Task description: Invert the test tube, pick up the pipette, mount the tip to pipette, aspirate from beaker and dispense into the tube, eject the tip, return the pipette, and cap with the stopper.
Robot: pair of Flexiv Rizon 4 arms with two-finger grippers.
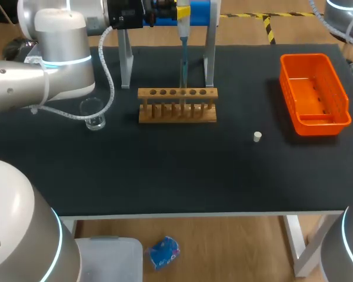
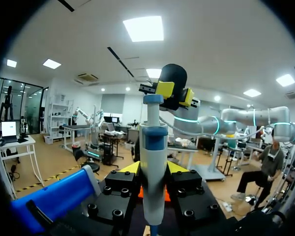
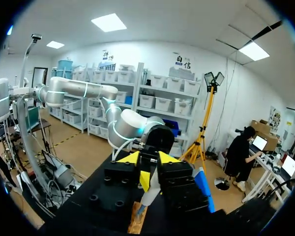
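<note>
My left gripper [image 2: 152, 169] is shut on the white and blue pipette [image 2: 152, 162], which it holds upright. In the head view the pipette [image 1: 183, 41] hangs over the wooden test tube rack [image 1: 177, 106], its thin tip reaching down to one of the middle holes. My right gripper [image 3: 148, 169] is partly open and closing, with its yellow tips apart just above the pipette's top button [image 2: 153, 99]. I cannot tell whether they touch it. The glass beaker [image 1: 93, 114] stands left of the rack. A small white stopper [image 1: 257, 137] lies to the rack's right.
An orange basket [image 1: 313, 94] sits at the table's right side. The pipette stand [image 1: 126, 59], with grey legs and a blue top, rises behind the rack. My left arm [image 1: 65, 53] crosses the table's back left, over the beaker.
</note>
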